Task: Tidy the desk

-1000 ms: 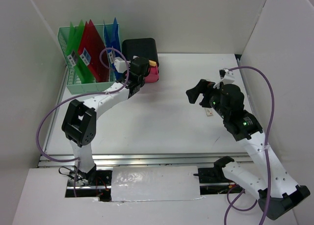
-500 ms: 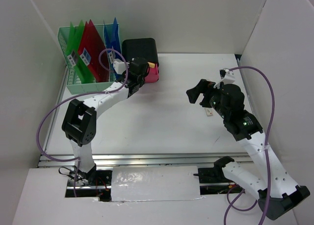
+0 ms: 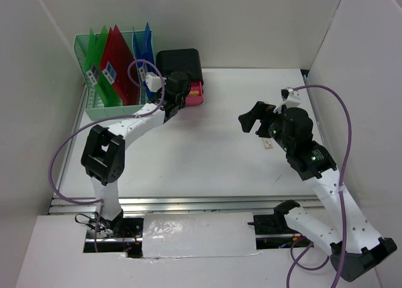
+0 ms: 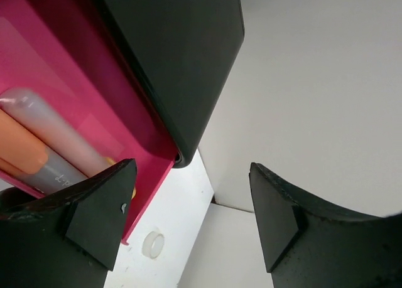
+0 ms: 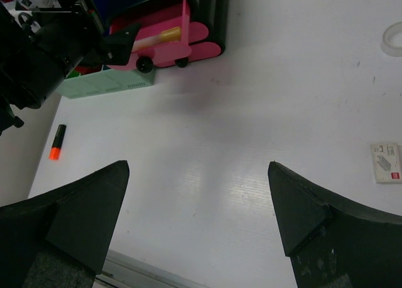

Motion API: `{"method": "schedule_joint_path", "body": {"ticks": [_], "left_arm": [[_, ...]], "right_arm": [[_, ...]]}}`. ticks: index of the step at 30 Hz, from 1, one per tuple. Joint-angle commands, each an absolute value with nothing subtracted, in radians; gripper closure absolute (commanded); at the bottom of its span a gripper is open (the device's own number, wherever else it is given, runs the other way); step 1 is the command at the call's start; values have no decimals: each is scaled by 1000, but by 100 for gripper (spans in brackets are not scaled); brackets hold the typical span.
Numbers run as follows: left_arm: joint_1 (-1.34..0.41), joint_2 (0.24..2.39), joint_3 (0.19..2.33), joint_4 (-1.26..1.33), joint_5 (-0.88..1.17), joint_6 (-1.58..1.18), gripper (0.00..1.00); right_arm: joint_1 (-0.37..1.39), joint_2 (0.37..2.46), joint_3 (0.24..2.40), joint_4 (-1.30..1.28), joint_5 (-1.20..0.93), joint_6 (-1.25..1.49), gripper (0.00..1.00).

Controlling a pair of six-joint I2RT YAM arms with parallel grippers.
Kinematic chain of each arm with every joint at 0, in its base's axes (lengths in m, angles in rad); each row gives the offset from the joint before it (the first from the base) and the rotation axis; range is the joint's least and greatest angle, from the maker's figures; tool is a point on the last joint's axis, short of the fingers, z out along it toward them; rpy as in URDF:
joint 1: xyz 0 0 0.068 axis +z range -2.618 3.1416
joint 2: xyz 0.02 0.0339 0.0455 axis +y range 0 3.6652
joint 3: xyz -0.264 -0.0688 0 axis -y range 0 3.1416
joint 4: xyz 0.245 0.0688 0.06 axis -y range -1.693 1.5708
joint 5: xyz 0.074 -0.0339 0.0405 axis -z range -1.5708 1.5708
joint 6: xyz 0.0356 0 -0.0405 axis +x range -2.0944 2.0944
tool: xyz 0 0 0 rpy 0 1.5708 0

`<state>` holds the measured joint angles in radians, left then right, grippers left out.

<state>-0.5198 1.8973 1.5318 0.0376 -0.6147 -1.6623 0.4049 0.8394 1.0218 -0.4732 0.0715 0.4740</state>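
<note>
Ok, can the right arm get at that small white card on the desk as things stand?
Probably yes. The right gripper is open, and the card lies flat on bare desk close beside it, with nothing on it or in between.

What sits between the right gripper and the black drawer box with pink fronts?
Nothing: right wrist view shows bare white desk from right gripper to pink-fronted black drawer box.
</note>
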Motion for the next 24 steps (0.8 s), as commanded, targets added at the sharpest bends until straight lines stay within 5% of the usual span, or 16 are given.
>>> {"method": "schedule_joint_path", "body": {"ticks": [1,4,8,11,14,19,24], "left_arm": [[-520,1803,1574,88,-621,-1547,14],[-517,1786,1745,-77,-608,-1383,4],[-418,1882,2176,-902,-569,-1296,0],[-237,1694,1805,-1012,-473,-1272,1],[-35,1403,1262,-660,-294,-1096,0],[254,1312,1060,-695,-327,-944,0],[452,1445,1015,-725,-238,-1006,1]], "right_arm": [[397,822,1063,-468,72,457,0],[400,822,1065,-466,68,456,0],[393,825,1072,-476,46,431,0],[390,831,1069,-465,-23,417,0],[382,870,1072,-445,-179,379,0],[370,884,1083,-430,-351,338,0],[368,851,1078,-436,-353,328,0]]}}
